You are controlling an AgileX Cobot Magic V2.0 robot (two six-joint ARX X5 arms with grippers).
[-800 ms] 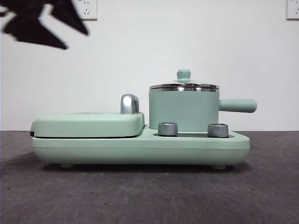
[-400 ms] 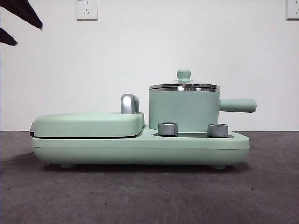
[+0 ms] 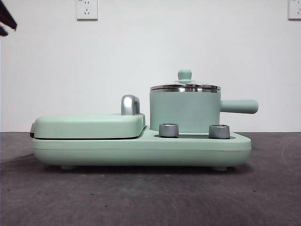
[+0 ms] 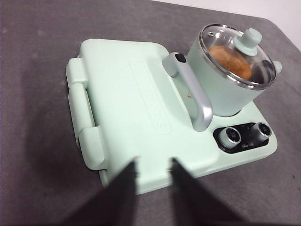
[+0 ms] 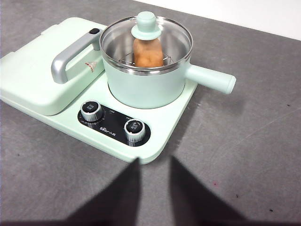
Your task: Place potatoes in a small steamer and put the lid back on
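The small steamer (image 3: 185, 112) stands on the right side of the mint-green cooker base (image 3: 141, 148), its handle pointing right. The glass lid (image 3: 185, 86) sits on its rim, knob up. Through the glass the potatoes (image 5: 147, 53) show as an orange-brown lump inside the pot, also seen in the left wrist view (image 4: 230, 61). My left gripper (image 4: 153, 167) is nearly closed, high above the griddle side, holding nothing. My right gripper (image 5: 154, 165) is nearly closed over the table, clear of the cooker's control knobs. In the front view only a black tip (image 3: 5, 21) shows at the top left corner.
A flat mint-green griddle cover (image 3: 89, 125) with a chrome handle (image 3: 130, 104) fills the cooker's left half. Two steel control knobs (image 3: 169, 130) sit in front of the pot. The dark grey table (image 3: 150, 197) surrounds the cooker; wall sockets (image 3: 87, 8) are behind.
The dark arm at the top left of the front view has drawn back up and left, leaving only a small tip. The steamer, lid and cooker have not moved.
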